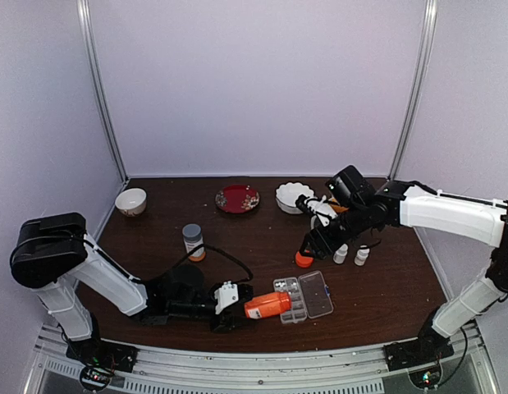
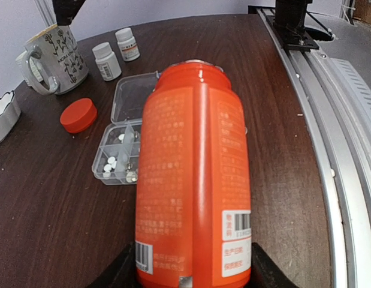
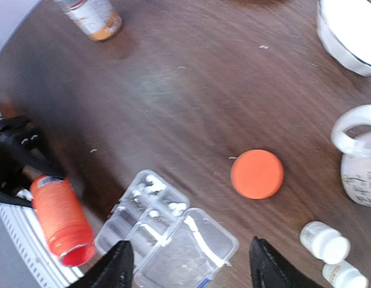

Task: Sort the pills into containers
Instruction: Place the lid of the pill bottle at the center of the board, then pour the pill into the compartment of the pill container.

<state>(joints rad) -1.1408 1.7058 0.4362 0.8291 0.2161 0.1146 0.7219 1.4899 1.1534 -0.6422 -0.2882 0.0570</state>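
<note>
Orange bottle [image 2: 194, 180] clamped in your left gripper [image 2: 190, 273], mouth beside pill box [image 2: 132, 99]: overtilt spills pills [image 2: 111, 162]. Right gripper [image 3: 191, 267] gapes empty.

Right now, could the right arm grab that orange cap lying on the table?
Probably yes: the right gripper hangs open and empty above the orange cap, which lies bare, with the mug and white bottles off to one side.

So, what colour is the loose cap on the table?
The cap is orange, clearest in the right wrist view.
</note>
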